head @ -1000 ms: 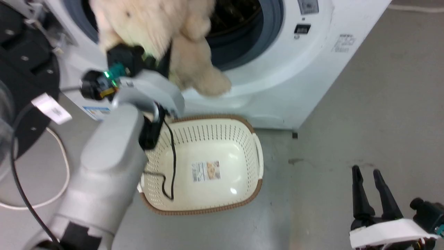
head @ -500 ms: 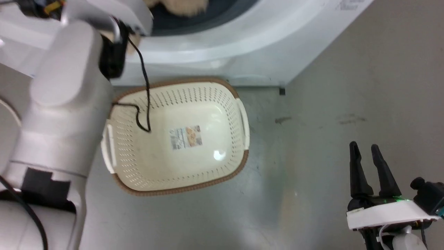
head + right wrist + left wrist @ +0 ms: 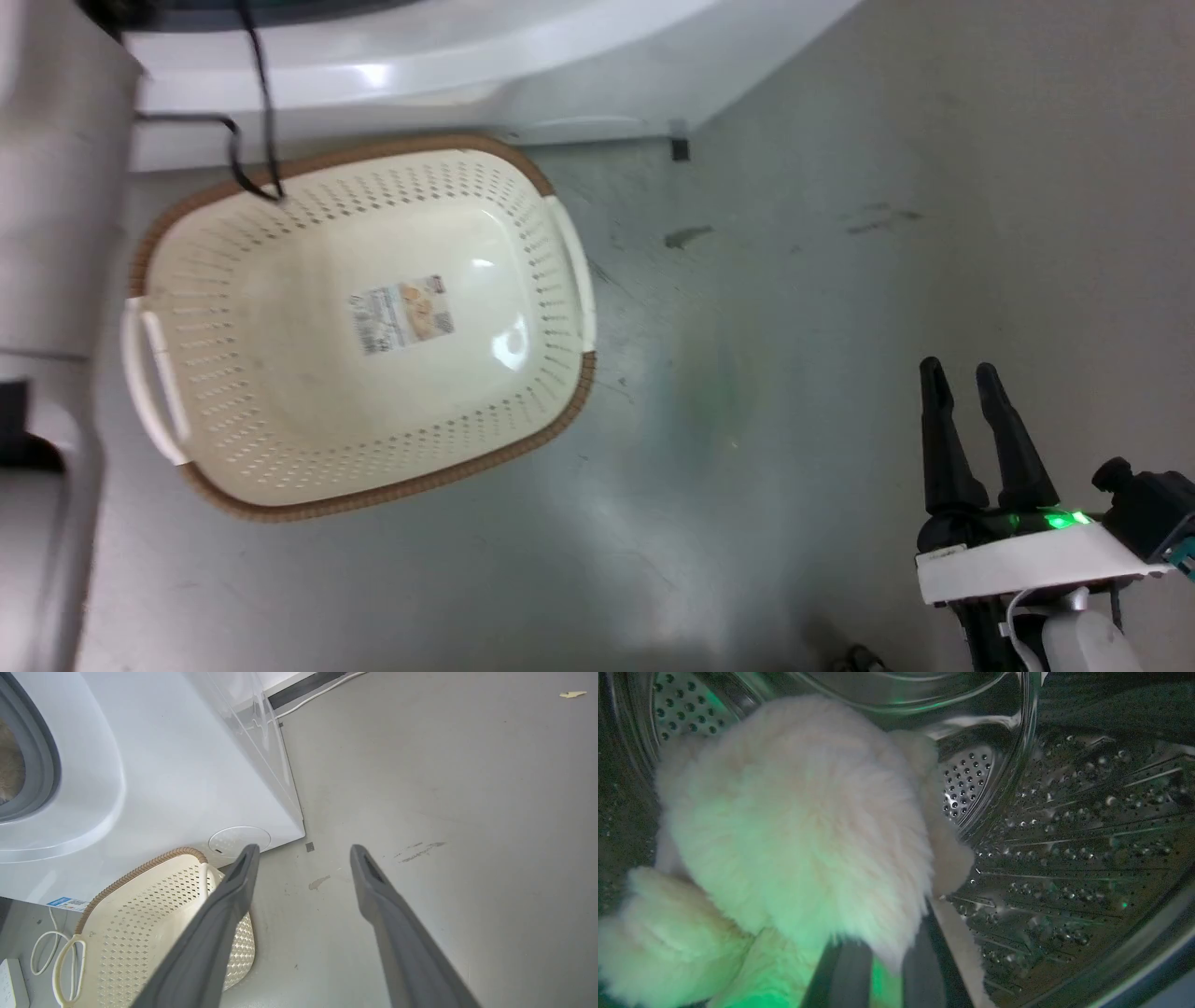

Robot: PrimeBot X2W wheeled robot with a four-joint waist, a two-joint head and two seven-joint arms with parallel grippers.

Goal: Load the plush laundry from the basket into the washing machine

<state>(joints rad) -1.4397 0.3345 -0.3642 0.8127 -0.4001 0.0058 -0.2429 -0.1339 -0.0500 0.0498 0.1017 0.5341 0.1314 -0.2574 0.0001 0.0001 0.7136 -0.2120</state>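
Observation:
Inside the washing machine's (image 3: 448,56) shiny perforated drum (image 3: 1064,835), the fluffy cream plush laundry (image 3: 794,821) hangs over my left gripper (image 3: 878,963). Its two dark fingers stand close together, shut on the plush, with their tips buried in the fur. The cream basket (image 3: 551,308) with its brown rim sits on the floor before the machine, with just a paper label (image 3: 401,313) on its base. My right gripper (image 3: 960,378) stays open over the floor, well right of the basket. In the right wrist view its fingers (image 3: 233,891) spread wide above bare floor, with the basket (image 3: 140,914) and the machine's white front (image 3: 163,788) to the left.
My pale left forearm (image 3: 47,187) runs up the left edge, and its black cable (image 3: 257,121) hangs over the basket's far rim. A white cord (image 3: 42,952) and power strip (image 3: 7,980) lie left of the basket. Bare grey floor (image 3: 794,280) spreads to the right.
The head camera has tipped down and shifted, so the basket sits higher and further left. My left arm has carried the plush up out of the head view into the drum. The right gripper stays open.

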